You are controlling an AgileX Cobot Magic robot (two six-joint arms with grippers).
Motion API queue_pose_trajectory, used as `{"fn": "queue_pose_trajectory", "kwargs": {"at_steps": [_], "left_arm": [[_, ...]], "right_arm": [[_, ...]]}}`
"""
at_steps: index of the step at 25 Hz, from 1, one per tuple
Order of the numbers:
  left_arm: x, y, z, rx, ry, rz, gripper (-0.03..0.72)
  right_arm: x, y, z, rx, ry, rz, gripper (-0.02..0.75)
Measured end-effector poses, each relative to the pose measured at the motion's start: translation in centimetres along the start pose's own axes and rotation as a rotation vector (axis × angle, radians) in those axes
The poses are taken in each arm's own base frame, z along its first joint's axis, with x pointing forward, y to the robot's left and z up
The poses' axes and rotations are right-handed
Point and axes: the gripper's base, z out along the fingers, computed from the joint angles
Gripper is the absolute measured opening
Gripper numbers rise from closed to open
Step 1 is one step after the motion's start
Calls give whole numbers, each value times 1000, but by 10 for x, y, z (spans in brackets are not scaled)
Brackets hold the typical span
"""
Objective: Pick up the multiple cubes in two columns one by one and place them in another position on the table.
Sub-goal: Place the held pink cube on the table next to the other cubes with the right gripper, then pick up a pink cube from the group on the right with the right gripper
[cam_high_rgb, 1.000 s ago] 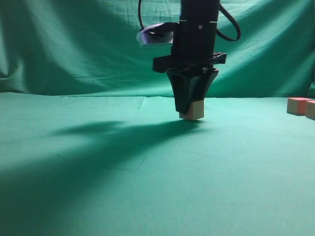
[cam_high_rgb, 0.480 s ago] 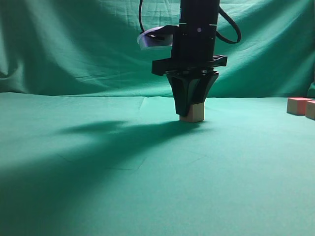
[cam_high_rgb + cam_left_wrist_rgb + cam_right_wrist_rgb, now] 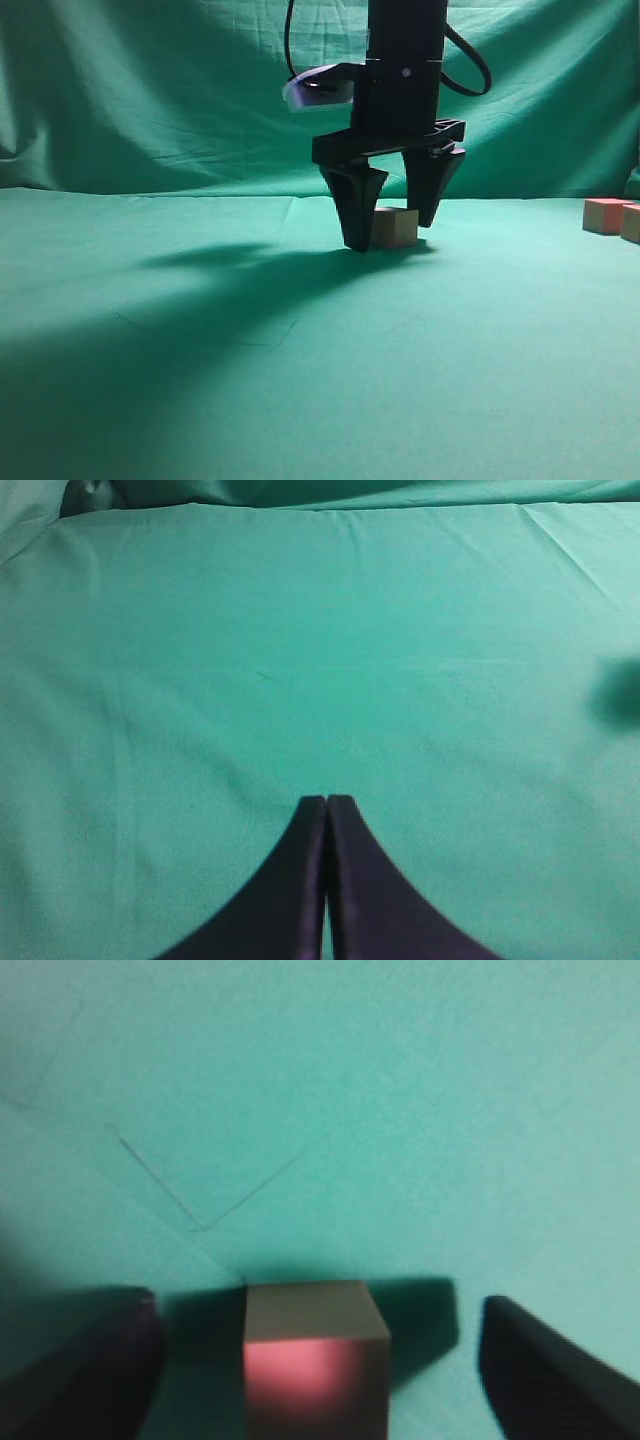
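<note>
Exterior view: my right fingers (image 3: 357, 225) spread wide, straddling small matte pinkish-tan cube (image 3: 394, 227) resting on green cloth tabletop (image 3: 200, 380). Left fingers (image 3: 326, 820) pressed together, empty. Best retreat: lift straight up, avoid nudging cube.

Right arm: reaches straight down from above, wrist vertical.
Right hand (image 3: 390, 228): fingers spread wide apart, tips low at the tabletop (image 3: 300, 350).
Left hand (image 3: 327, 802): fingers pressed together, holding nothing, hovering above the tabletop.
</note>
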Motion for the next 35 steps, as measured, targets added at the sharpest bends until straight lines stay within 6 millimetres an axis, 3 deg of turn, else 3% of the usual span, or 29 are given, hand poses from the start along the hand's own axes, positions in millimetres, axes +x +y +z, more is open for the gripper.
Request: {"fn": "queue_pose_trajectory", "kwargs": {"at_steps": [2,4,5,10,17,19,21,24,26,30,35], "left_arm": [[0,0,0,0,0,0,0],[0,0,0,0,0,0,0],[0,0,0,0,0,0,0],[0,0,0,0,0,0,0],[0,0,0,0,0,0,0],[0,0,0,0,0,0,0],[0,0,0,0,0,0,0],[0,0,0,0,0,0,0],[0,0,0,0,0,0,0],[0,0,0,0,0,0,0],[0,0,0,0,0,0,0]], "right_arm": [[0,0,0,2,-1,-1,652],[0,0,-1,3,-3,-1,641],[0,0,-1,3,-3,-1,683],[-1,-2,-18,7,-14,17,672],[-6,-10,-92,26,-71,42,672],[-4,-10,-110,33,-99,55,672],[0,-11,-126,39,-127,67,622],[8,-11,-156,50,-184,85,624],[20,-10,-178,61,-220,96,579],[62,-14,-208,70,-236,149,579],[129,-35,-208,80,-153,349,579]]}}
